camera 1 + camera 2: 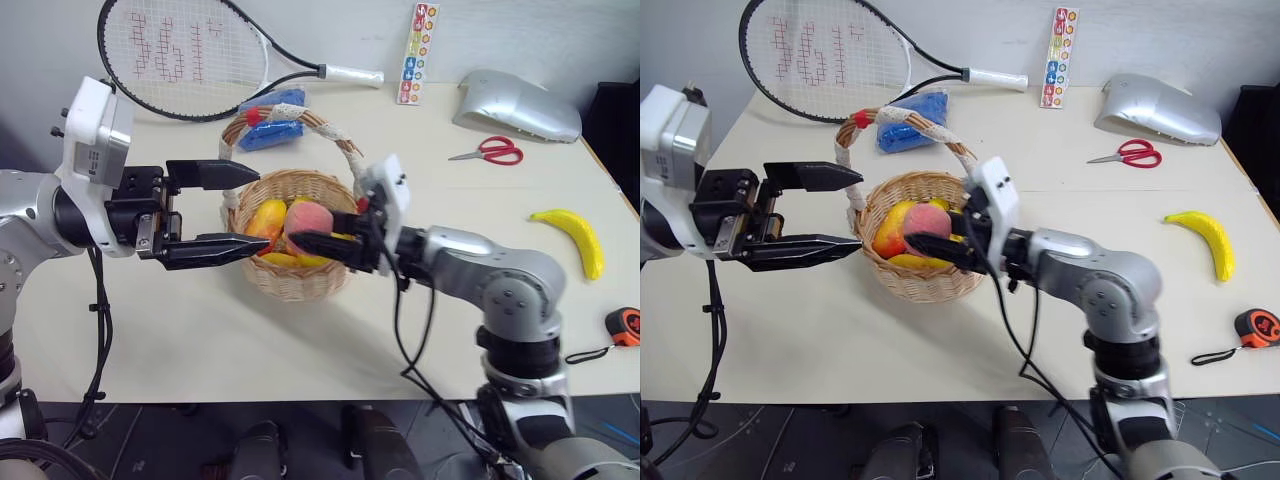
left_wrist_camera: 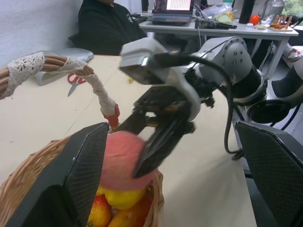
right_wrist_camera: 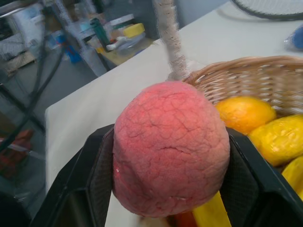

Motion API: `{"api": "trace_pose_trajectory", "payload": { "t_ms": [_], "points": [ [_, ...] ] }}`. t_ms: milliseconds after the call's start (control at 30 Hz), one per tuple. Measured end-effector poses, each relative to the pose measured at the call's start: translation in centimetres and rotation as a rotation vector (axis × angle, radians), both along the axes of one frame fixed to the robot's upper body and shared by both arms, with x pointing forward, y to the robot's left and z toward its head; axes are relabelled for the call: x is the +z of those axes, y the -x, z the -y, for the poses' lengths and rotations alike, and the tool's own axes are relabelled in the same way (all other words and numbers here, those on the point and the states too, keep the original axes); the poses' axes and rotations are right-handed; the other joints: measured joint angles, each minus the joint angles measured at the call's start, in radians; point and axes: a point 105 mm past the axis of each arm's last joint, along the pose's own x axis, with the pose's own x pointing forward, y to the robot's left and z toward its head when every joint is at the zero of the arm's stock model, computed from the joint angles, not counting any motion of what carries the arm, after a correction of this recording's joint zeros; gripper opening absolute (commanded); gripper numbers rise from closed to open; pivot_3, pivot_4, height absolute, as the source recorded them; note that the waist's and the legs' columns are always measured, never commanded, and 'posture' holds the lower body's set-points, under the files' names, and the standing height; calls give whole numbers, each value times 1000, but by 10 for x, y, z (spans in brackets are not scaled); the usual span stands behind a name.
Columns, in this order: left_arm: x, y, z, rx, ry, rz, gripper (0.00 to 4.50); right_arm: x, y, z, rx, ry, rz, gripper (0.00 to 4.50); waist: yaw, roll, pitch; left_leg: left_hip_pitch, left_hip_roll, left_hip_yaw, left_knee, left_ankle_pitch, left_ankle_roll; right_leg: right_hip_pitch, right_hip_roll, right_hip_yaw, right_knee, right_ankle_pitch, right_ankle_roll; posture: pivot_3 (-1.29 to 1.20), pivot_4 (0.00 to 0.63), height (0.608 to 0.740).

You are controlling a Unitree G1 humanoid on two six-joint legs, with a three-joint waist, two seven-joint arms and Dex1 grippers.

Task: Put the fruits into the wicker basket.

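A: Right gripper (image 1: pixel 310 240) clamps the peach (image 3: pixel 170 149) over the wicker basket (image 1: pixel 300 280). Banana (image 1: pixel 575 240) lies well apart on the table.

B: Left gripper (image 1: pixel 235 210) gapes empty beside the rim. We risk the peach bouncing off the heaped fruit.

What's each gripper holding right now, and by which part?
Right gripper clamps the peach by its opposite sides, above the basket. Left gripper is open, holding nothing.

One basket (image 1: pixel 300 275), one banana (image 1: pixel 575 238), one peach (image 3: pixel 170 146), one racket (image 1: pixel 185 55), one scissors (image 1: pixel 492 151).
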Motion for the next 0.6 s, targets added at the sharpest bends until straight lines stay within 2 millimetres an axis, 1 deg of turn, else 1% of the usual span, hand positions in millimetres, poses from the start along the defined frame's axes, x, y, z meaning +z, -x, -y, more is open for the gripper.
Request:
{"api": "trace_pose_trajectory", "payload": {
  "t_ms": [67, 100, 233, 367, 433, 467, 533, 567, 600],
  "points": [
    [-1, 0, 0, 1, -2, 0, 4500, -3, -6, 0, -37, -2, -20, 4244, 3, 0, 0, 0, 0, -1, 0, 0, 0, 0, 0, -1, 0, 0, 0, 0, 150, 740],
    [-2, 1, 0, 3, -3, -3, 4500, -4, -5, 0, -32, -1, -26, 4478, 3, 0, 0, -1, 0, -1, 0, 0, 0, 0, 0, -1, 0, 0, 0, 0, 150, 740],
    [-5, 1, 0, 6, -7, -12, 4500, -5, 8, 4, 12, -4, -23, 4478, 2, 0, 0, -1, 0, -1, 0, 0, 1, 0, 0, -1, 0, 0, 0, 0, 150, 740],
    [-5, 2, 0, 3, -5, -3, 4500, -6, 23, 34, 32, -15, -48, 4478, 5, 0, 0, -1, 0, -1, 0, 0, 1, 1, 1, -1, -5, 0, 0, 0, 150, 740],
    [-3, 0, 2, -8, 4, 7, 4500, -9, 30, 59, 7, -20, -74, 4478, 7, 0, 0, 0, -1, -1, 0, -1, 2, 2, 1, -2, -6, 0, 0, 0, 150, 740],
    [-1, -2, 3, -19, 13, 11, 4500, -12, 36, 77, -23, -6, -85, 4478, 11, 0, 0, -1, -2, -2, 0, -1, 3, 2, 2, -2, -6, 0, 0, 0, 150, 740],
    [3, -3, 5, -34, 23, 22, 4500, -14, 45, 123, -134, 5, -117, 4478, 18, 0, 0, -1, -3, -2, -1, -1, 4, 3, 2, -2, -8, 0, 1, 0, 150, 740],
    [4, -3, 6, -44, 28, 25, 4500, -11, 49, 143, -194, -5, -120, 4478, 19, 0, 0, -1, -3, -1, -1, -2, 5, 3, 2, -1, -9, 1, 3, 0, 150, 740],
    [3, -3, 7, -52, 28, 21, 4500, -8, 53, 159, -245, -11, -120, 4478, 18, 0, 0, -1, -3, 0, -1, -2, 5, 3, 3, 0, -11, 2, 4, 0, 150, 740]
  ]
}}
